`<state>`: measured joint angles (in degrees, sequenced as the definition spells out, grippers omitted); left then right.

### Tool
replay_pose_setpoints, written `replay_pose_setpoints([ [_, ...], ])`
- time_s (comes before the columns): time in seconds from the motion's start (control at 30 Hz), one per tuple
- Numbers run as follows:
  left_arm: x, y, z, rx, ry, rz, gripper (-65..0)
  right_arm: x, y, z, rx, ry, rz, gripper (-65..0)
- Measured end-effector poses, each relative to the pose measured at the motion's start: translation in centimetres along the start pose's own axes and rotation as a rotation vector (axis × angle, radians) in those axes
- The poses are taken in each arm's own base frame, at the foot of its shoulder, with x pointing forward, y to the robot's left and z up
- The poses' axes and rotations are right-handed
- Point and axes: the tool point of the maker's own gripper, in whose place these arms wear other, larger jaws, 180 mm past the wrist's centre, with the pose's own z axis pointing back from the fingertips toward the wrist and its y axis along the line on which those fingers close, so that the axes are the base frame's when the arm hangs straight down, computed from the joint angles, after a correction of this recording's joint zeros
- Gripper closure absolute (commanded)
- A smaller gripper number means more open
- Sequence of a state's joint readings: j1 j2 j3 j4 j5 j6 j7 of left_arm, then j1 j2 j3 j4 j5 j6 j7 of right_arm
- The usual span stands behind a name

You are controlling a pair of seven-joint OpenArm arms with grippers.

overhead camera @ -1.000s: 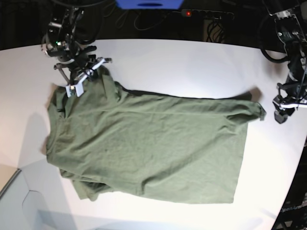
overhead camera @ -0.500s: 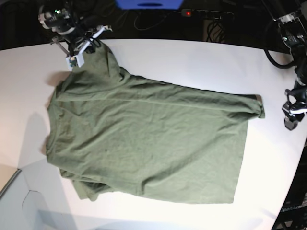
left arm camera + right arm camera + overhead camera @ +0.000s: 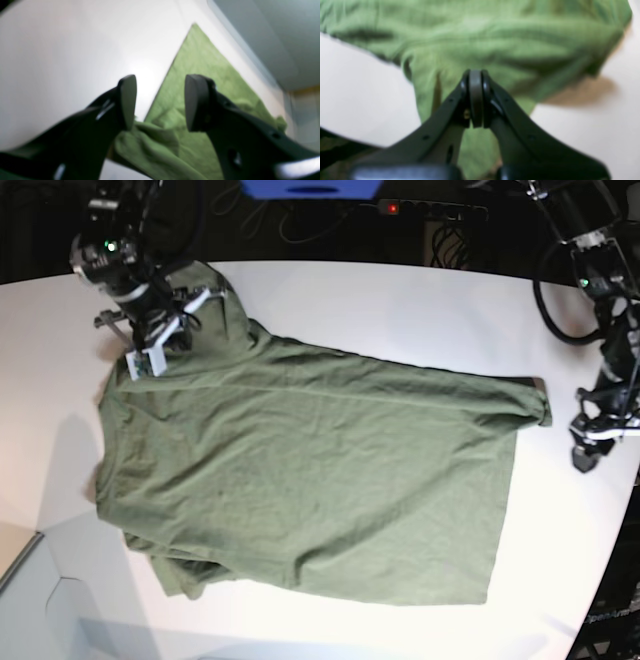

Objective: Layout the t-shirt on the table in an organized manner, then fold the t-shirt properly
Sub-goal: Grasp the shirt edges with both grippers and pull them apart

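1. The t-shirt (image 3: 310,470) lies spread over the middle of the white counter (image 3: 400,310), mostly flat and wrinkled, its long axis running left to right in the base view.
2. Its far-left corner lies rumpled under the right claw (image 3: 160,330), at the far left of the counter.
3. In the right wrist view the right claw (image 3: 476,100) has its jaws pressed tight together, with the t-shirt (image 3: 495,42) bunched in folds beyond the tips; the jaws hang over the cloth and hold nothing.
4. The left claw (image 3: 585,450) hangs at the right edge of the counter, just beside the shirt's right corner and apart from it.
5. In the left wrist view the left claw (image 3: 160,102) stands partly open, a clear gap between its dark fingers (image 3: 127,100), with nothing held.
6. Below that gap lies the t-shirt (image 3: 200,75), one rumpled corner near the claw, on the counter (image 3: 75,50).
7. At the near left, part of the shirt is doubled under itself.
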<state>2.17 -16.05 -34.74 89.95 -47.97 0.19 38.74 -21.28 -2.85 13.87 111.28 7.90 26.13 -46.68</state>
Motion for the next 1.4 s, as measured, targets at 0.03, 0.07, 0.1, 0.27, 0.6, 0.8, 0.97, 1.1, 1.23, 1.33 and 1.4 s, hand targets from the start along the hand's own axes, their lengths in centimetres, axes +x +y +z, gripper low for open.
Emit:
replay_pose_setpoints([
  [0.03,-0.8,-0.1,-0.3,-0.001,0.019,0.003,-30.2,-0.5,0.0,-0.4,0.004,0.02,-0.004,0.0],
  [0.07,-1.5,0.0,-0.6,0.001,0.038,0.009,-30.1,-1.3,0.1,-0.6,0.008,0.046,-0.011,0.0],
  [0.1,-2.2,0.4,-1.0,0.01,0.057,0.014,-30.0,-2.3,0.0,-0.8,0.009,0.073,-0.017,0.0],
  [0.27,-4.4,0.7,-2.1,0.019,0.121,0.028,-30.0,-5.1,0.4,-1.5,0.029,0.138,-0.047,0.0],
  [0.6,-3.2,0.2,-2.8,0.01,0.087,0.041,-30.0,-9.0,1.0,1.1,0.056,0.181,-0.053,0.0],
  [0.8,-3.0,-1.4,-3.4,-0.023,0.081,0.045,-30.2,-10.5,-1.1,4.6,-0.017,0.28,0.064,0.0],
  [0.97,-5.7,-2.9,-3.7,-0.052,0.152,0.034,-30.2,-9.3,-2.0,5.2,-0.028,0.246,0.11,0.0],
  [1.1,-6.7,-3.9,-4.0,-0.072,0.173,0.0,-29.9,-9.7,-4.0,5.9,-0.087,0.26,0.093,0.0],
  [1.23,-10.0,-4.7,-4.2,-0.088,0.263,-0.022,-29.8,-9.3,-4.1,5.8,-0.093,0.247,0.081,0.0],
  [1.33,-11.9,-3.3,-3.4,-0.063,0.303,-0.027,-29.8,-9.2,-4.2,5.8,-0.096,0.244,0.083,0.0],
  [1.4,-14.1,-1.4,-2.1,-0.024,0.355,-0.03,-29.8,-8.8,-4.3,5.6,-0.097,0.238,0.084,0.0],
])
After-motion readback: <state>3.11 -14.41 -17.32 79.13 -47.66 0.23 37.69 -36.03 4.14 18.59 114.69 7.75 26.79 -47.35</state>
